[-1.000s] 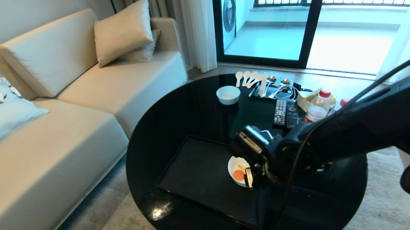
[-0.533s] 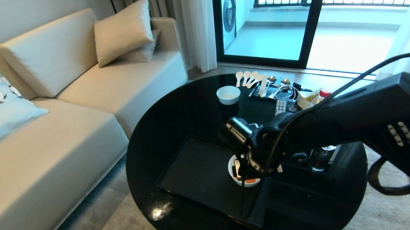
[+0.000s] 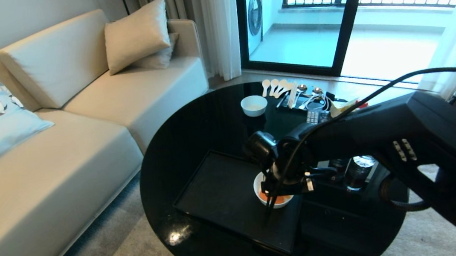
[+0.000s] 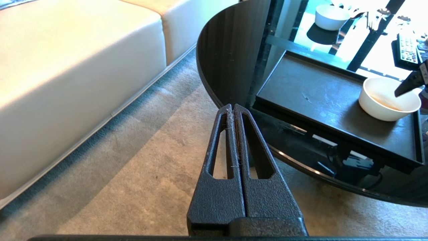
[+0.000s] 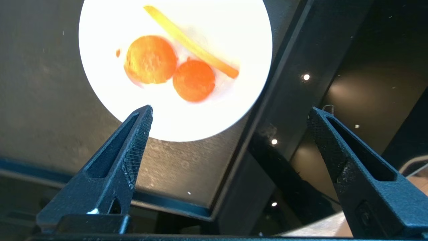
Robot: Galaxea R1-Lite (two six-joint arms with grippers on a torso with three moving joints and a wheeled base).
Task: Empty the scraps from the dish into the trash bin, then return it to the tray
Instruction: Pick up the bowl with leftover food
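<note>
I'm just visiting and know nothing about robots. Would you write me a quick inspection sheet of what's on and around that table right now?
Surface: round glossy black table.
Job's things: white bowl sits on the black tray near one end, with orange slices and a yellow strip inside. Trash bin: nothing seen.
Clutter: smaller white bowl, spoons, remote, bottles at the table's far and right side.
Grippers: right pincer open above the bowl, one finger over its rim. Left pincer shut, high over the carpet beside the table.
Cables: black cable arching over the right arm.
Surroundings: beige sofa, cushions, carpet, balcony door.
</note>
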